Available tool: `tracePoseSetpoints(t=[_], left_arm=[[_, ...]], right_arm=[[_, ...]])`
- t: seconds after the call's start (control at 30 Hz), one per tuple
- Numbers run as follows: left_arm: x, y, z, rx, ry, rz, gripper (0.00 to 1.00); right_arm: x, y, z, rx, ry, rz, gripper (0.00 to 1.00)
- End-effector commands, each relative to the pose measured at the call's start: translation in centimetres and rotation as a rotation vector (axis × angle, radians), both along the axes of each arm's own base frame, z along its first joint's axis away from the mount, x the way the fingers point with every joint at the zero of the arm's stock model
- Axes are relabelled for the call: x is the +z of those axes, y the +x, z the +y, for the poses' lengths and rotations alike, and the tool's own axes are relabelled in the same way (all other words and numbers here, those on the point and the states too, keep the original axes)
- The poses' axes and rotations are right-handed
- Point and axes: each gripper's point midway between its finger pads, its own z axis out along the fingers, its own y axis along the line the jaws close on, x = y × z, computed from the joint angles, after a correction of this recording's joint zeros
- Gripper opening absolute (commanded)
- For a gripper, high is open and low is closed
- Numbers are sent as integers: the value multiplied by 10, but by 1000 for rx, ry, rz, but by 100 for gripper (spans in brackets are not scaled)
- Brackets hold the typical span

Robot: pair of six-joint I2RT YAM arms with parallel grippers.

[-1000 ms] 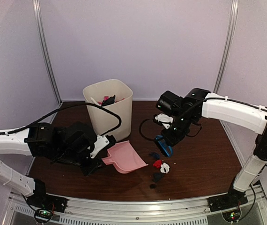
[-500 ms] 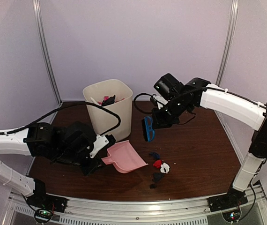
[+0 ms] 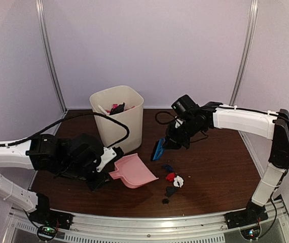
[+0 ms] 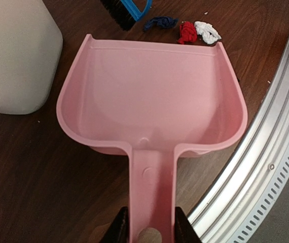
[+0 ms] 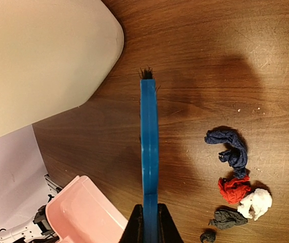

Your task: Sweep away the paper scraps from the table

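Observation:
Several paper scraps [image 3: 172, 178] lie in a small cluster on the table [image 3: 220, 162], right of the pink dustpan [image 3: 134, 171]. The right wrist view shows a dark blue wad [image 5: 230, 147], a red wad [image 5: 234, 188], a white wad [image 5: 255, 202] and dark grey bits. My left gripper [image 3: 109, 174] is shut on the dustpan's handle [image 4: 152, 202], with the empty pan's mouth facing the scraps [image 4: 187, 32]. My right gripper [image 3: 174, 137] is shut on the blue brush [image 3: 158, 149], which is held low, just left of the scraps and beyond the pan.
A cream waste bin [image 3: 116, 119] with scraps inside stands at the back left, close to the brush [image 5: 148, 147] and the pan. The silver front rail [image 3: 149, 223] runs along the near edge, close to the pan's right side [image 4: 266, 167]. Cables hang off both arms.
The right arm lifted the brush from beside the scraps, swung it left, then lowered it to between the bin and the scraps. The left arm and dustpan barely moved.

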Motion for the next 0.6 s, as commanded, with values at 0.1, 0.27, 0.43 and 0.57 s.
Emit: tracePoseSetpoints(t=[0.1, 0.27, 0.43, 0.57], left_arm=[[6, 0, -5, 11, -50, -6, 0], [4, 1, -5, 16, -46, -4, 0], [4, -1, -6, 3, -47, 3, 0], [5, -4, -9, -24, -42, 9, 0]], right_arm=[[-35, -15, -5, -45, -26, 151, 0], [-46, -28, -34, -83, -102, 196, 0], [-55, -53, -51, -49, -140, 276, 0], [-51, -72, -61, 1, -160, 305, 0]])
